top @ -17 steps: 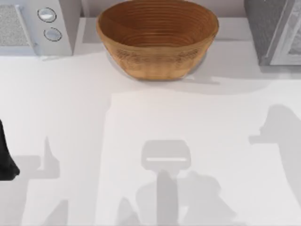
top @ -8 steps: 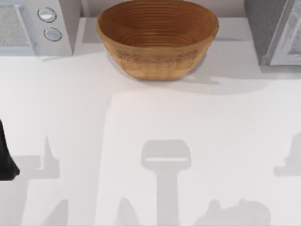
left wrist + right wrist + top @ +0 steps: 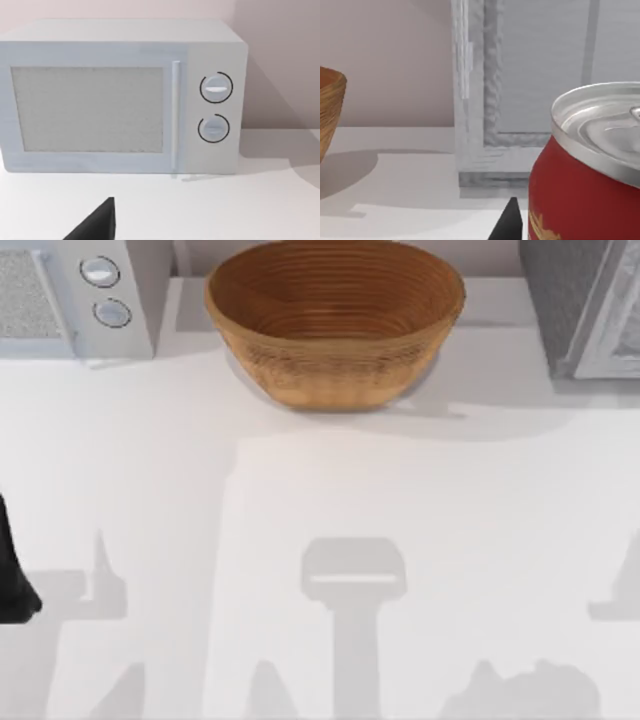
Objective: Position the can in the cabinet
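The can [image 3: 580,200], red with a silver-grey top, stands upright very close in the right wrist view. My right gripper [image 3: 570,222] is shut on it, and one dark finger [image 3: 509,220] lies against its side. Behind it rises the cabinet [image 3: 470,150], grey and speckled, with a pale framed door panel [image 3: 545,65]. From above, the cabinet [image 3: 560,300] sits at the table's far right corner. My left arm [image 3: 14,570] stays parked at the table's left edge, facing the white appliance.
A large woven bowl [image 3: 335,320] stands at the back middle of the table, and its rim [image 3: 330,110] also shows to one side of the cabinet. A white appliance with two round knobs [image 3: 100,290] fills the back left corner.
The right arm's shadow has slid off towards the table's right edge and the near side. The left arm, the bowl and the appliance have not moved.
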Motion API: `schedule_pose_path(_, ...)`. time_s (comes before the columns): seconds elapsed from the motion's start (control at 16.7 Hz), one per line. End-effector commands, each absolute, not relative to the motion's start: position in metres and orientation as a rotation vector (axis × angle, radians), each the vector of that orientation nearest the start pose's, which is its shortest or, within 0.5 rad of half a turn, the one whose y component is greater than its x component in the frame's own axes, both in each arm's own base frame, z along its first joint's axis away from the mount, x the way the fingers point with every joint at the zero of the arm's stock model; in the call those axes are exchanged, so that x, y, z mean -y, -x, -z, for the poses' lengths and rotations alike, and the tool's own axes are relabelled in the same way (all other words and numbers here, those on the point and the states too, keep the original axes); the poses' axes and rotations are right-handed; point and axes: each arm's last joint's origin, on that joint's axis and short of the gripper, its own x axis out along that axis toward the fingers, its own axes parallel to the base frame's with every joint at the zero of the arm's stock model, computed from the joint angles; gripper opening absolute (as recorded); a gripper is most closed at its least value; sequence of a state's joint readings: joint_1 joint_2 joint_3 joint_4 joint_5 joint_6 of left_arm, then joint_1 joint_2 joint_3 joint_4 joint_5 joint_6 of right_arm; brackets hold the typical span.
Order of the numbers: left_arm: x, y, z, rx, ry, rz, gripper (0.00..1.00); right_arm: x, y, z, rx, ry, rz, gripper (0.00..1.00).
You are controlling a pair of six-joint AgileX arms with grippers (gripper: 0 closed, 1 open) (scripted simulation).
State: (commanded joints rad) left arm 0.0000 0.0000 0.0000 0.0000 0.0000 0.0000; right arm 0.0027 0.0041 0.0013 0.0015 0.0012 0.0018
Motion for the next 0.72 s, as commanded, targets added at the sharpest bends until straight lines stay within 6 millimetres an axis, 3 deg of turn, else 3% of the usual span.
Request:
schedule_pose_path(0.24, 0.001, -0.106, -0.16, 0.0, 0.0, 0.0, 1.0, 0.0, -0.105, -0.179, -0.008, 0.0, 0.001, 0.0)
schedule_pose_path(0.72, 0.001, -0.106, -0.16, 0.0, 0.0, 0.0, 1.0, -0.003, -0.113, -0.264, -0.01, 0.002, 0.002, 0.0)
